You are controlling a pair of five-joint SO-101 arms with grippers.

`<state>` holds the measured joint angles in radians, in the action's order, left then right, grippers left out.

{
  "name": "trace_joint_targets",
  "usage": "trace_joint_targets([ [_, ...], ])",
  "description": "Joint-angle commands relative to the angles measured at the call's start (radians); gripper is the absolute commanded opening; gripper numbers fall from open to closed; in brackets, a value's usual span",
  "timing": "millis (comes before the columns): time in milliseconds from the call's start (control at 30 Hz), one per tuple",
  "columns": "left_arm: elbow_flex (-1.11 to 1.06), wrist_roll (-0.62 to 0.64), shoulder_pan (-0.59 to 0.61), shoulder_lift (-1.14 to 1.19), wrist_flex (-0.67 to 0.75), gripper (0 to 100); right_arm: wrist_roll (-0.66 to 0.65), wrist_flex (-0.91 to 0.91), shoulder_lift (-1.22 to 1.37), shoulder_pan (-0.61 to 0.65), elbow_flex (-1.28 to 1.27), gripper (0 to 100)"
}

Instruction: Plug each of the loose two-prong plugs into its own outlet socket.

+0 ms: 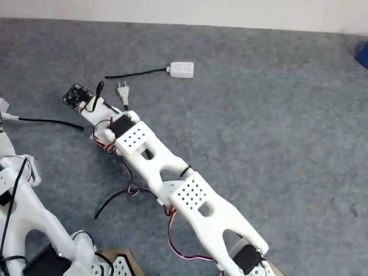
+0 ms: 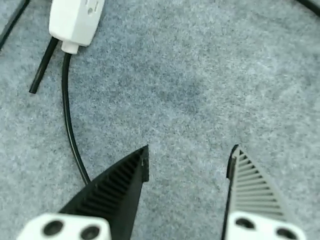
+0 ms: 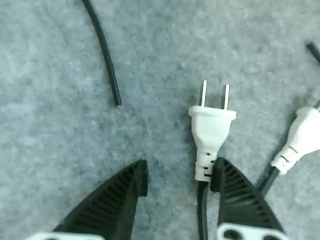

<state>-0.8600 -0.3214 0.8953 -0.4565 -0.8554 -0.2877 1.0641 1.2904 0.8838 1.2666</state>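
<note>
Two white arms stand at the grey desk (image 1: 287,149). At the left, the left arm (image 1: 26,221) rises along the edge of the high view. Its left claw (image 2: 190,155) hangs spread wide over bare desk, with nothing between its two fingers. Ahead of it lies one white socket (image 2: 75,20), whose black cord (image 2: 67,115) curves back past one finger. One loose cable end (image 2: 42,70) lies just beside that cord. Next, the right arm (image 1: 190,195) stretches from the near edge slantwise toward the far left. Its right claw (image 3: 180,172) is likewise open wide and grips nothing. One two-prong plug (image 3: 212,125) lies flat on the desk, prongs pointing away from the claw and its tail just beside one finger. A second plug (image 3: 302,137), also white, lies near it, partly cut off at the picture's edge. That makes two plugs in all, both loose. One cut cable (image 3: 107,60) lies apart from them. Farthest right, one far socket (image 1: 181,69) sits on the desk with its thin cord (image 1: 138,73) trailing left, apart from the two-prong plug. I cannot tell whether it is the same as the white socket.
</note>
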Motion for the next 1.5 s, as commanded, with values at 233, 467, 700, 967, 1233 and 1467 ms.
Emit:
trace_joint_targets([
  [233,0.004,-0.005,0.01,-0.038,-0.02,25,0.005,-0.064,-0.018,-0.018,-0.025,15.4],
  [467,0.004,-0.005,0.01,-0.038,-0.02,25,0.011,-0.015,-0.021,-0.015,-0.019,1.9],
  [700,0.004,-0.005,0.01,-0.036,-0.015,25,0.008,0.073,-0.03,-0.013,-0.016,0.6],
  [967,0.002,-0.005,-0.002,-0.03,-0.015,25,0.043,0.521,-0.206,-0.107,0.306,0.7],
  [1233,-0.013,-0.005,-0.036,-0.03,-0.02,25,-0.008,0.7,-0.556,-0.318,0.213,0.7],
  [1467,-0.045,-0.005,-0.136,-0.036,-0.02,25,-0.011,0.702,-0.951,-0.375,-0.188,0.7],
])
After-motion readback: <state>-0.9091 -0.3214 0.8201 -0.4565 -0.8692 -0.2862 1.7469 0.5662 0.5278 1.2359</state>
